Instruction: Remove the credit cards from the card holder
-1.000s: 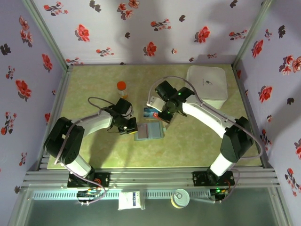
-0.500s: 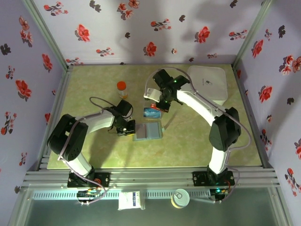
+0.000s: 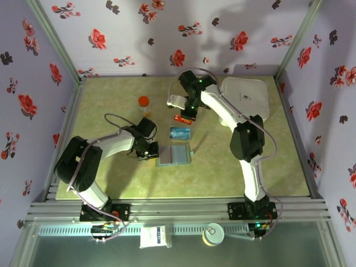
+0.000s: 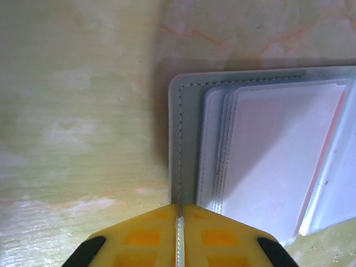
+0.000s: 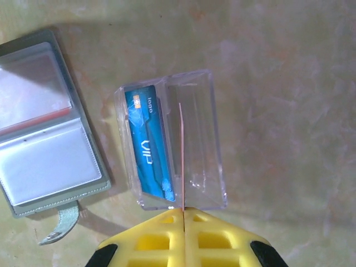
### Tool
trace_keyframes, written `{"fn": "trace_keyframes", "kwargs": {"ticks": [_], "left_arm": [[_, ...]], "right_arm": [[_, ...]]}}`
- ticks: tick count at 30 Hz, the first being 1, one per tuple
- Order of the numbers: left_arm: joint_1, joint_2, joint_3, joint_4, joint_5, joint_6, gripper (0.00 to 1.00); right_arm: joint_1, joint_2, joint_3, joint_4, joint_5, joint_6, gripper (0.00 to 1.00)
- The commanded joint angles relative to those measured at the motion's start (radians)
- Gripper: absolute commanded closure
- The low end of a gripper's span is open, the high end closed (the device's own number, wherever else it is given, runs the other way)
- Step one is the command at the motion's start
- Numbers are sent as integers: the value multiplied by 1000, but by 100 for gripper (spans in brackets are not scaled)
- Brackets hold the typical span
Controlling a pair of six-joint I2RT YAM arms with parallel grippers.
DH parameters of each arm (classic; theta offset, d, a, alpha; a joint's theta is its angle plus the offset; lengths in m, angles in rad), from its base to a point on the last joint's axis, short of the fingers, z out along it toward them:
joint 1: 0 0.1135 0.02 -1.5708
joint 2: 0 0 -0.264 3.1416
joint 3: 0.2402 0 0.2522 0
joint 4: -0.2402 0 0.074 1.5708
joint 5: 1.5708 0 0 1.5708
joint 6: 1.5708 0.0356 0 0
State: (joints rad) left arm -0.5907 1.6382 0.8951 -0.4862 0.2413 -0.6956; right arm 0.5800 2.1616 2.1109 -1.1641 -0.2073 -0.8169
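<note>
Pinning card holder point(image 4: 186, 139) by stitched left edge, left gripper point(image 4: 178, 217) clamped shut on it; holder lies open, clear sleeves up. Beside it, clear tray point(image 5: 194, 139) with blue card point(image 5: 147, 150) inside. Right gripper point(image 5: 182, 214) pinches red card point(image 3: 181, 118) edge-on (lined over tray in wrist view). Judgement: descend square to tray's empty half, tilt card flat, release low so it can't bounce out

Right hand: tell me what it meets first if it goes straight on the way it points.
The right hand pinches a red card edge-on; that card's edge would likely meet the clear case first, beside the blue card inside. Depth is unclear.
</note>
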Motion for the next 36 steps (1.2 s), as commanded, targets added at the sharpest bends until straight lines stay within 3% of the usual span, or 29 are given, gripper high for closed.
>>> {"fn": "trace_keyframes", "kwargs": {"ticks": [1, 8, 20, 22, 27, 33, 36], "left_arm": [[3, -14, 21, -31, -26, 20, 90], [18, -11, 18, -22, -36, 28, 91], [31, -41, 19, -30, -42, 32, 90], [31, -48, 16, -31, -44, 32, 90], [32, -59, 14, -36, -46, 31, 89], [32, -59, 13, -34, -47, 29, 89], [32, -63, 13, -36, -44, 27, 89]], "right_arm": [[-14, 66, 112, -109, -46, -55, 100], [-23, 182, 253, -217, -65, -91, 100], [-26, 232, 262, -244, -103, -105, 100], [-26, 239, 261, -249, -106, -102, 94], [-31, 216, 256, -182, -50, -42, 79], [-32, 151, 167, -38, -26, 28, 81], [-31, 142, 153, -42, -72, 42, 82]]}}
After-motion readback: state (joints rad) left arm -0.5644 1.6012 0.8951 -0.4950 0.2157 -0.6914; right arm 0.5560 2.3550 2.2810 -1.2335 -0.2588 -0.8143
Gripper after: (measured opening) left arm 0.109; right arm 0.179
